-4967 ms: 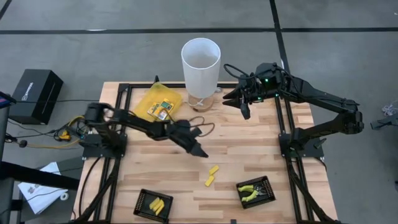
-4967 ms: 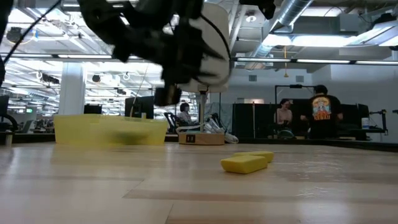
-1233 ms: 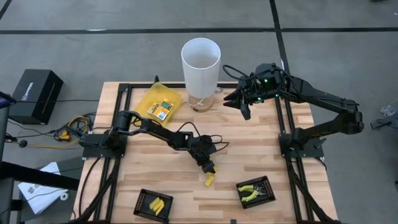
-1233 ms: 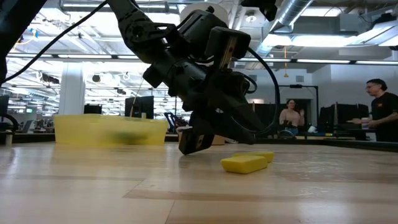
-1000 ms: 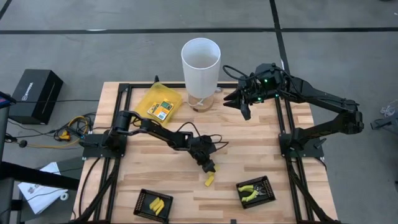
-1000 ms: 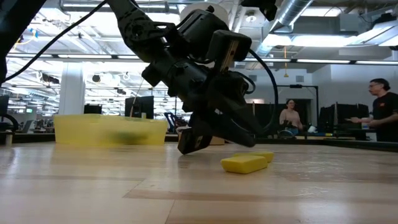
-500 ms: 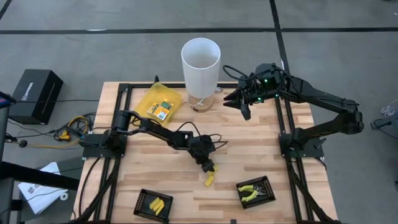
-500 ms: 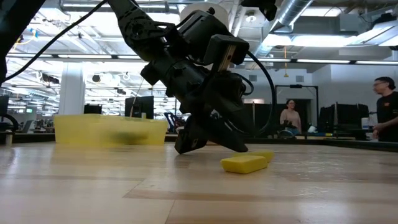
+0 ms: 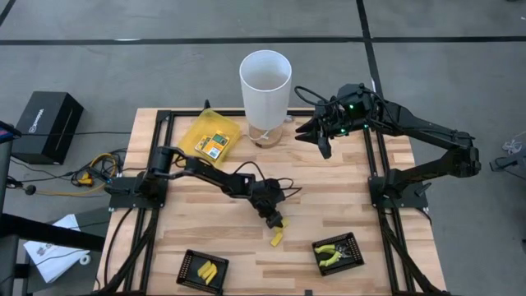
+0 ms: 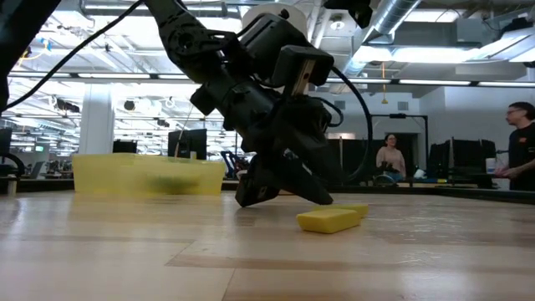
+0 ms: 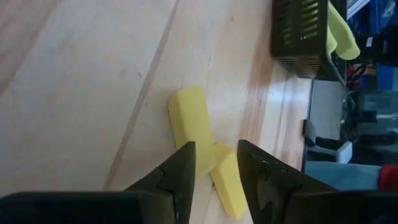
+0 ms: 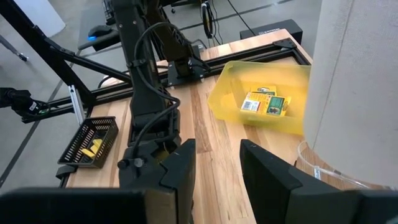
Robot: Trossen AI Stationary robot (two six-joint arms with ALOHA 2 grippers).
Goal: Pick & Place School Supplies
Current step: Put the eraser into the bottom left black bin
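From above, the left tool (image 9: 277, 223) hides one of two yellow pieces (image 9: 276, 237) mid-tabletop (image 9: 329, 205); its wrist view shows narrowly parted fingers (image 11: 182, 168) straddling that piece (image 11: 227, 177). The right tool (image 9: 319, 141) hovers empty, part-open.

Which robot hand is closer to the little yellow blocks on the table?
The left gripper is right over the yellow blocks, fingers open around one. The right gripper hangs far back beside the white tube.

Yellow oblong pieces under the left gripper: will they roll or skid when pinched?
The yellow oblong pieces look flat-sided and blocky, so they probably won't roll. Two lie overlapped, so pinching one may drag the other. On the smooth wooden table a nudge from the left gripper could likely skid them.
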